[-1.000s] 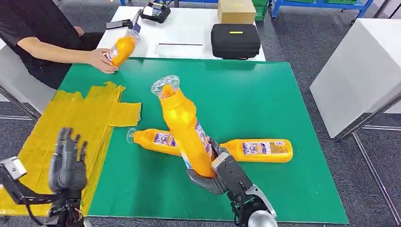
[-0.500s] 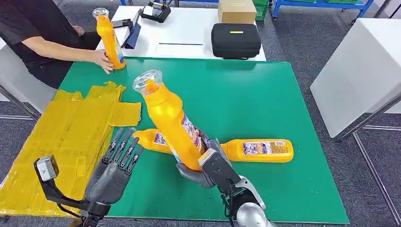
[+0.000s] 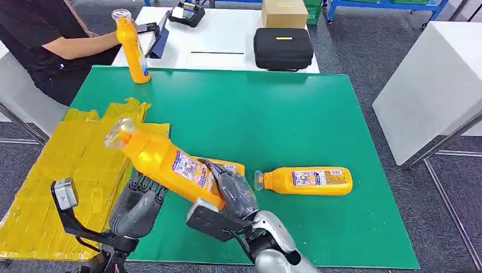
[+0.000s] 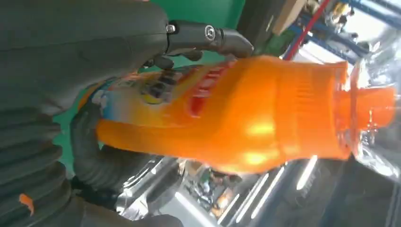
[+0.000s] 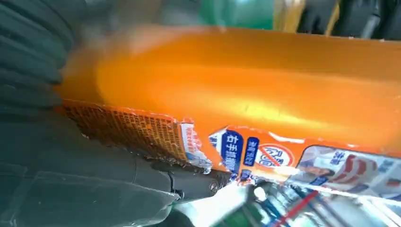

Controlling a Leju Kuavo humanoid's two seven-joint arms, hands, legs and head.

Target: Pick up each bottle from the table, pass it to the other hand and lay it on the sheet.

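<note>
Held bottle [image 3: 165, 165]: orange, tilted, clear cap [image 3: 119, 132] pointing up over the yellow sheet [image 3: 74, 153]; lifted above the near part of the green mat [image 3: 295, 119].
Right hand [image 3: 230, 196]: fingers wrapped round the bottle's lower body, over the label; firm grasp (the right wrist view shows the label torn where a finger lies against it).
Left hand [image 3: 139, 202]: under the bottle's middle, fingers reaching up to it; the left wrist view shows the hand still open beside the body, so only the right hand has hold.
Second bottle [image 3: 304, 180]: lying on its side on the mat, right of the hands, cap toward them.
Third bottle [image 3: 224, 166]: lying on the mat behind the held one, mostly hidden.
Fourth bottle [image 3: 132, 48]: upright at the mat's far left corner, a person's hand [image 3: 126, 23] at its neck.
White table [image 3: 221, 40]: beyond the mat; carries a black case [image 3: 282, 48] and a cardboard box [image 3: 284, 12].
</note>
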